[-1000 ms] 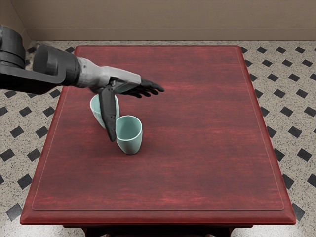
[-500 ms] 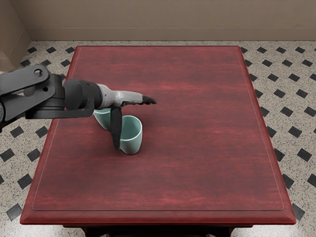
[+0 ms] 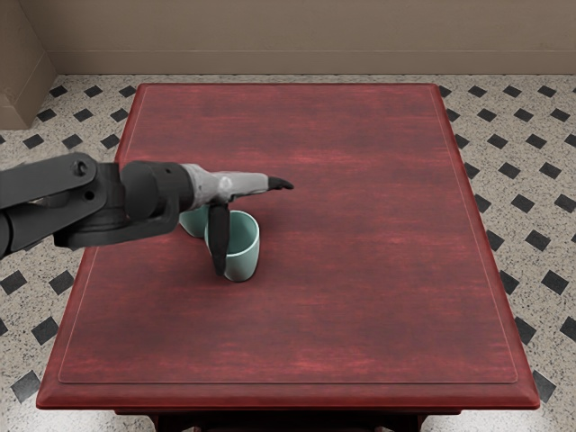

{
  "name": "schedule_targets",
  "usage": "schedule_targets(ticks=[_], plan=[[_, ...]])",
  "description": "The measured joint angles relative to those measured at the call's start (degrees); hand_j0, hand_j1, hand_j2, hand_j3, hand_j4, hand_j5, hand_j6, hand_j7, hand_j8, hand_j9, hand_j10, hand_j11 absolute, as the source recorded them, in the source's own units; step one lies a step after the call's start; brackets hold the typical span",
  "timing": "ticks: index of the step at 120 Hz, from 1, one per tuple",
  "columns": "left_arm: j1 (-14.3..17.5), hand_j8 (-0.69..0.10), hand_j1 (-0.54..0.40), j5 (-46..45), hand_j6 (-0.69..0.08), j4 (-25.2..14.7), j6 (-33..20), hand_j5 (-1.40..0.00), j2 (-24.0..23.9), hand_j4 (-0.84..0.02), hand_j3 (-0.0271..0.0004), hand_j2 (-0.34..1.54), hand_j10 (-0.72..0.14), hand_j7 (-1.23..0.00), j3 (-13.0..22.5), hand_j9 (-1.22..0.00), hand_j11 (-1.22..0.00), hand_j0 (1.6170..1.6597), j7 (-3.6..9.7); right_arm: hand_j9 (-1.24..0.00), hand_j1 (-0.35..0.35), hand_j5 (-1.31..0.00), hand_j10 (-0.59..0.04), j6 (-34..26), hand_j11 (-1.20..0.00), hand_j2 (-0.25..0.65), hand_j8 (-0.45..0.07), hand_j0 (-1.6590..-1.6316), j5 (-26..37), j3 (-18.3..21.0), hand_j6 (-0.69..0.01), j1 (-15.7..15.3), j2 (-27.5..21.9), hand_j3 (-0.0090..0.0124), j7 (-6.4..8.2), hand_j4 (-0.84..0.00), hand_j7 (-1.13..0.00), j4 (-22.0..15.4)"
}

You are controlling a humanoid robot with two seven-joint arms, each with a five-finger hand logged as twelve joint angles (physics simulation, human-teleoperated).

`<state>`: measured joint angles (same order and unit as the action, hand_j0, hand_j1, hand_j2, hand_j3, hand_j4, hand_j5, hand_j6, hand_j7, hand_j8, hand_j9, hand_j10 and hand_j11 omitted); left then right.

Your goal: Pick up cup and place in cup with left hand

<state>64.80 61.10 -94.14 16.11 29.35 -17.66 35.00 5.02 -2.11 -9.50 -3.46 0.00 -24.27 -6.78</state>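
Cup (image 3: 244, 261) in front is pale aqua, light-rimmed and upright on the red table (image 3: 342, 306). The second cup (image 3: 191, 224), just behind, is largely obscured by the left hand (image 3: 232, 185); its rim is hidden. The thumb (image 3: 219, 238) hangs across the front cup's rim. The fingers (image 3: 281, 184) extend straight, gripping nothing; whether spread or pressed together, cannot tell.
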Motion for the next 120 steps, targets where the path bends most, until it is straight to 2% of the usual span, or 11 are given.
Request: schedule_targets(ticks=[15,32,55,120], plan=[[-1.57,-0.036,0.310,1.86,-0.036,-1.31,-0.67,-0.04,0.01,-0.036,0.0000,0.01,-0.035,-0.04,0.01,-0.04,-0.04,1.6581,0.00,0.00,-0.349,0.00,0.000,-0.01,0.00,0.000,0.000,-1.6581,0.00,-0.02,0.000,0.20,0.00,0.0000,0.01,0.000,0.00,-0.01],[-1.70,-0.040,0.305,3.09,-0.040,-1.93,-1.01,-0.05,1.62,-0.040,0.0000,0.01,-0.039,-0.05,0.02,-0.05,-0.05,1.6581,0.00,0.00,-0.349,0.00,0.000,-0.01,0.00,0.000,0.000,-1.6581,0.00,-0.05,0.000,0.28,0.00,0.0000,0.01,0.000,0.00,0.00],[-1.68,-0.052,0.290,3.43,-0.053,-2.08,-0.99,-0.06,1.09,-0.052,0.0000,0.01,-0.051,-0.06,0.00,-0.06,-0.06,1.6581,0.00,0.00,-0.349,0.00,0.000,-0.01,0.00,0.000,0.000,-1.6581,0.00,-0.07,0.000,0.33,0.00,0.0000,0.01,0.000,0.00,0.00],[-2.05,-0.185,0.126,3.50,-0.185,-1.98,-0.68,-0.24,1.34,-0.184,0.0000,0.05,-0.185,-0.24,0.15,-0.24,-0.24,1.6581,0.01,0.00,-0.349,0.00,0.000,-0.01,0.00,0.000,0.000,-1.6581,0.00,-0.05,0.000,0.39,0.00,0.0000,0.01,0.000,0.00,0.00]])
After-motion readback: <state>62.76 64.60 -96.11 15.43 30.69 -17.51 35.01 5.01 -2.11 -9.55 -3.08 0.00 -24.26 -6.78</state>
